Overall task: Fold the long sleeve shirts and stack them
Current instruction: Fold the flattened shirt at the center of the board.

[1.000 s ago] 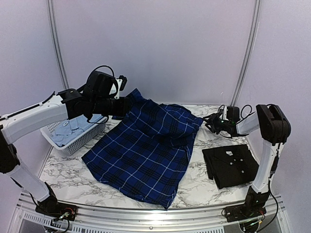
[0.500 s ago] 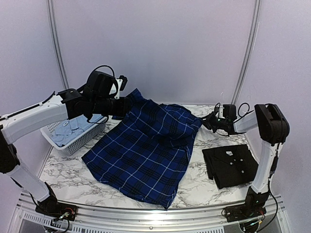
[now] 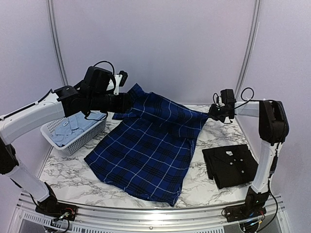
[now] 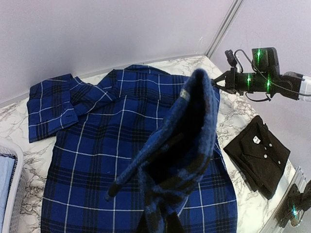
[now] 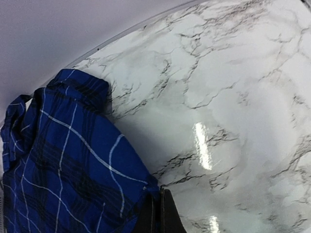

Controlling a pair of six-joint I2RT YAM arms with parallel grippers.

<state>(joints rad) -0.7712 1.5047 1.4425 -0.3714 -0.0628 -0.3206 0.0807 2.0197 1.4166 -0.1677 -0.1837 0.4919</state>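
The royal-blue plaid shirt (image 3: 146, 150) hangs stretched between both grippers, its lower part lying on the marble table (image 3: 199, 182). My left gripper (image 3: 125, 102) is shut on the shirt's upper left edge, raised above the table; in the left wrist view the cloth (image 4: 107, 145) bunches over the jaws (image 4: 163, 225) and hides them. On the other side, my right gripper (image 3: 210, 114) is shut on the shirt's right corner (image 5: 63, 165), fingers pressed together (image 5: 158, 201). A folded black shirt (image 3: 231, 165) with white buttons lies at the right. A pale blue shirt (image 3: 70, 127) lies in the basket.
The white lattice basket (image 3: 73, 145) stands at the table's left edge, under the left arm. Flat white walls close off the back. Bare marble (image 5: 233, 97) shows behind the right gripper and along the front edge.
My right gripper closed on the plaid shirt's right corner and lifted it back and to the right. The shirt's top edge is now pulled taut between both grippers.
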